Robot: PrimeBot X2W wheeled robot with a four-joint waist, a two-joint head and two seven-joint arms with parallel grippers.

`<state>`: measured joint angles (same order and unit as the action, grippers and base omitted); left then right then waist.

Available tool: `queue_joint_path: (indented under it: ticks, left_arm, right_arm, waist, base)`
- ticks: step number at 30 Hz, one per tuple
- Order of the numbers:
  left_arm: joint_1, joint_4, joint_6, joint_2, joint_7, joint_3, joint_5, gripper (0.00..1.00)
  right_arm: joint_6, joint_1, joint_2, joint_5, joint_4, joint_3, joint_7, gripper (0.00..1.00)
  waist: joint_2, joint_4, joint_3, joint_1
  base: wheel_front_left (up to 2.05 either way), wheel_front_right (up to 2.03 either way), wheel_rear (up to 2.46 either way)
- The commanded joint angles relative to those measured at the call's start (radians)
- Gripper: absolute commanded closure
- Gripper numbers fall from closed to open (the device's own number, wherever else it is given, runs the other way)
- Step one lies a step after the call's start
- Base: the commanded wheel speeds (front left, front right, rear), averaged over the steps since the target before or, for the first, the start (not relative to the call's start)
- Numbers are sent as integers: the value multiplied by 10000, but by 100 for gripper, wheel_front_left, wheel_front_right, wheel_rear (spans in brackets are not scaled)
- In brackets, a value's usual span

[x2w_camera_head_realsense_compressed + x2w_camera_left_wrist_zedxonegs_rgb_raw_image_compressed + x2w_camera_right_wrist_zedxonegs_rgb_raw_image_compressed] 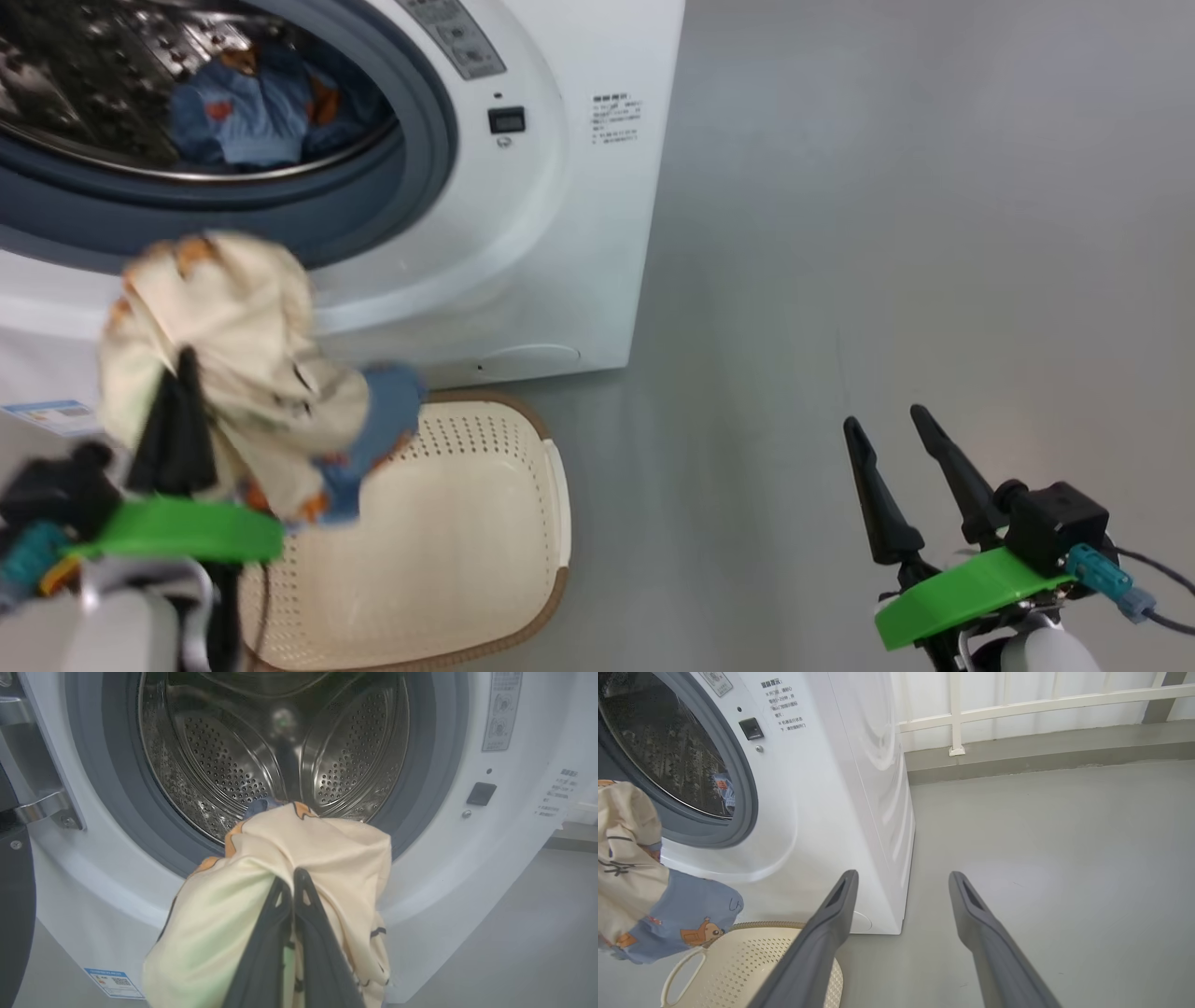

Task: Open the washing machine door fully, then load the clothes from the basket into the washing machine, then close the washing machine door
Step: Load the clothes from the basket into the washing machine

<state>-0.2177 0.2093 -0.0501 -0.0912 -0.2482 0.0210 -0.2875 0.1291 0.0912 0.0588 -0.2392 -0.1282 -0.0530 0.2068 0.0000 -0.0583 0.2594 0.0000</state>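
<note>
Pinches in left gripper (292,877), fingers pressed together at left wrist view's bottom centre, the cream cartoon-print garment (322,849), holding it raised above the basket (485,560) before the steel drum (224,765), likely to drop beside the blue denim garment (247,117), with right gripper (885,418) spread idle, head view's lower right.

Smooth grey floor (887,233), white railing (955,714) along its far edge, grey kerb (1041,753) beneath

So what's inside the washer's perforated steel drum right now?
One crumpled blue garment with orange patches lies low in the perforated steel drum; anything beneath it is covered.
</note>
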Motion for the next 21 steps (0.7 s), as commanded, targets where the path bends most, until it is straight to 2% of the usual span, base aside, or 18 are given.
queue_joint_path:
  ticks: [1,11,21]
  left_arm:
    - [-872,-227,-66,-442,-130,525,-220,100]
    - [-3826,333,-249,-1675,593,781,-371,100]
    - [-6457,1779,-576,-3138,1307,609,-362,100]
  right_arm:
    - [16,350,76,18,291,-229,34,0]
    - [16,859,100,-172,236,-311,244,0]
    - [16,1394,37,-466,-113,-545,491,0]
  waist:
    - [0,-321,634,0]
    - [0,-1102,2181,0]
    - [0,-2000,3452,0]
  base:
    - [0,0,0]
    - [0,0,0]
    - [0,0,0]
